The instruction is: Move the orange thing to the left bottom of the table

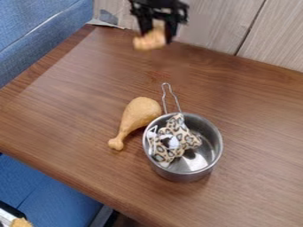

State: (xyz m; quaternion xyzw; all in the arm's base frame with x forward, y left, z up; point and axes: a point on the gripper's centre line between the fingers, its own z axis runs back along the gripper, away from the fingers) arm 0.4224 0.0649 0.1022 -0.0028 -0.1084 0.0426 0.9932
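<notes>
Camera view: one orange thing (pixel 149 41), small and lumpy, pale orange-tan, is held aloft near the top of the view, left of centre, by the far edge of the bench (pixel 260 111). It is gripped between the two fingers of the black pincer (pixel 157 33), by which it is flanked on both sides; its lower end is left exposed below them.

One toy drumstick (pixel 141 113), golden brown, is laid on the bench near the middle, its thick end turned towards the top of the view, its knobbed end towards the lower left.

One metal pot (pixel 183 176), upright, is set just beside it, on the right; its wire handle (pixel 165 95) is pointed towards the top of the view. Inside is contained one soft spotted item (pixel 168 148), cream and black with white parts, propped at the pot's left side.

The bench is backed by pale wood-grain panels (pixel 222 22) and bordered at the left by blue upholstery (pixel 35 33). A second tan item (pixel 21 222) is cut off by the bottom left corner; its kind cannot be told.
</notes>
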